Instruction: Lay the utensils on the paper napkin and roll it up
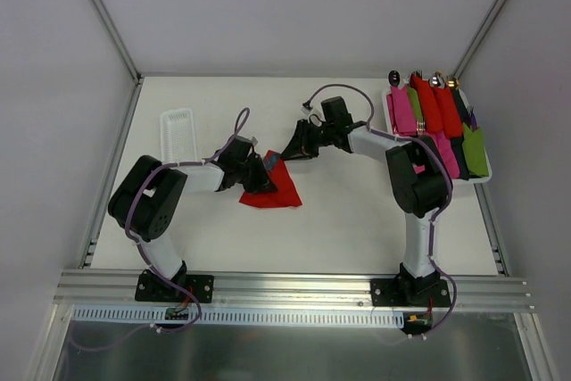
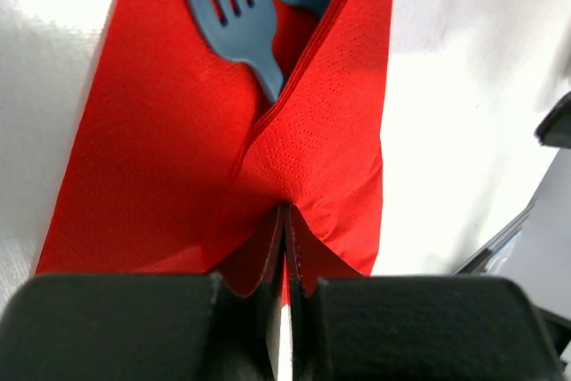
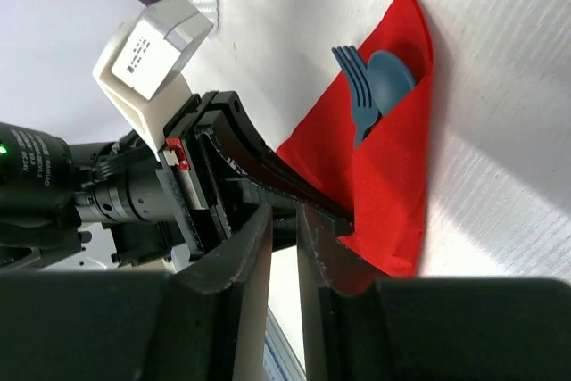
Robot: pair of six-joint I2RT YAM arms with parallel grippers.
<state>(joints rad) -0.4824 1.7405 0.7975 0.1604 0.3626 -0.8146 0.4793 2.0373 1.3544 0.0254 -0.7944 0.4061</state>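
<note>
2 L jaws tight on napkin (image 2: 332,144)

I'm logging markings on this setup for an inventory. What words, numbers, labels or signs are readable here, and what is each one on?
No text can be read in any view.
Sticker on the white box, upper left of the right wrist view: rows of dark print, too small and blurred to read.
Paper napkin and blue fork: no print visible.
</note>
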